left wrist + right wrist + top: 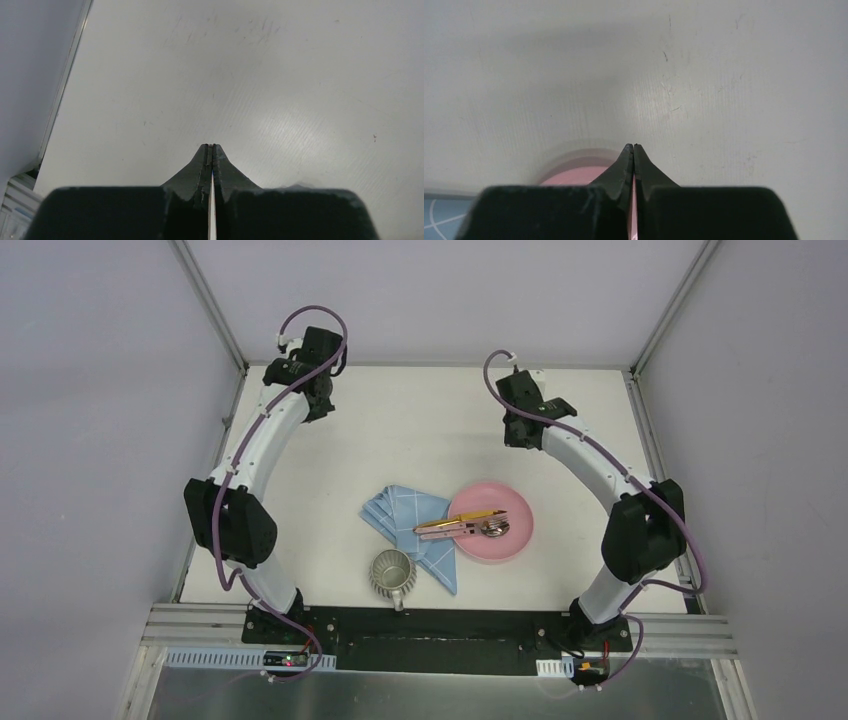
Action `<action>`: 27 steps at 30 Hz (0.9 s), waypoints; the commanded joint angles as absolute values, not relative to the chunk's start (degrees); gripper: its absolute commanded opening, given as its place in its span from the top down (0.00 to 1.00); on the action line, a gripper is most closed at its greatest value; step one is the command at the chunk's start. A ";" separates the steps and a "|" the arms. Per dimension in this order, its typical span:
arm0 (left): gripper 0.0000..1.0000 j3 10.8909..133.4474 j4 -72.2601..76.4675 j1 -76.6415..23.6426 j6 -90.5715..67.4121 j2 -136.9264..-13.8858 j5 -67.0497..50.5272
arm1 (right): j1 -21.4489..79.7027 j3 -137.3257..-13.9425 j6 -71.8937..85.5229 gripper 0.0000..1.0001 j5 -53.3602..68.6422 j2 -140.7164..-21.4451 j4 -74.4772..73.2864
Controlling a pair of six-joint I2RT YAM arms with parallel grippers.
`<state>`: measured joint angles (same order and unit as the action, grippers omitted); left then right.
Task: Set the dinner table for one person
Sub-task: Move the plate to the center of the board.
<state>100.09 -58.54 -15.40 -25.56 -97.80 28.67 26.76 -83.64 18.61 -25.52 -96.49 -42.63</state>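
On the off-white dinner table point(420, 420) a pink plate point(505, 537) lies at centre right, with pink- and yellow-handled cutlery point(462, 526) across it. A crumpled light-blue grid-lined cloth point(412, 525) lies to the plate's left, partly under the cutlery handles. A ribbed metal mug point(392, 573) stands in front of the cloth. My left gripper point(316, 405) is shut and empty at the far left, over bare tabletop point(240, 75). My right gripper point(517, 432) is shut and empty, beyond the plate; the plate's rim point(574, 172) shows behind my fingers point(624, 167).
Aluminium rails point(650, 440) edge the table at the sides and at the front. Grey walls close in at the left, right and back. A corner of the blue cloth point(444, 215) shows at the lower left of the right wrist view.
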 commanded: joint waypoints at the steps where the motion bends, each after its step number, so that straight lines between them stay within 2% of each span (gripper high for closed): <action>1: 1.00 98.15 -56.86 -15.64 -26.68 -95.04 29.65 | 27.36 -80.29 21.45 1.00 -21.29 -93.44 -40.63; 5: 1.00 93.48 -55.95 -17.24 -30.81 -94.02 26.45 | 28.29 -77.91 22.67 1.00 -20.13 -92.94 -40.45; 15: 1.00 85.68 -55.52 -27.79 -33.07 -93.60 30.63 | 32.25 -72.59 25.42 1.00 -16.82 -92.57 -40.25; 27: 1.00 82.00 -55.46 -28.48 -33.34 -93.49 32.70 | 34.10 -68.64 28.63 1.00 -13.65 -99.25 -36.37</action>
